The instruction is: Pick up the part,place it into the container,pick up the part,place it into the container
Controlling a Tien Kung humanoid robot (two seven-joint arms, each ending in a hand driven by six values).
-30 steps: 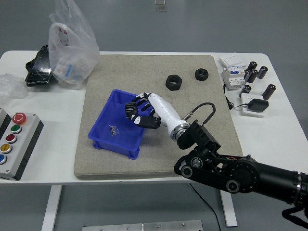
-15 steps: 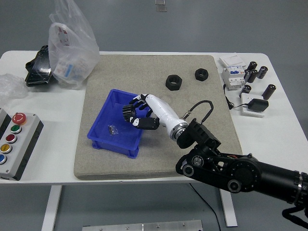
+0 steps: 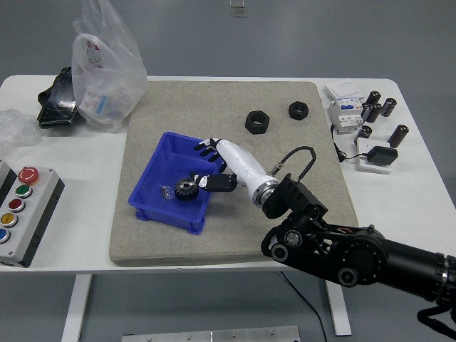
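Lying on the floor of the blue bin [image 3: 146,201] is a black gear [image 3: 187,189], just beside a small metal piece [image 3: 167,192]. The right hand [image 3: 217,165] reaches over the bin's right wall with its fingers [image 3: 205,149] spread and holding nothing, the thumb close to the gear. The bin sits on a grey mat [image 3: 214,107], where 2 black nuts [image 3: 257,122] lie well apart from it near the far edge. A plastic bag [image 3: 105,68] stands at the mat's far left corner.
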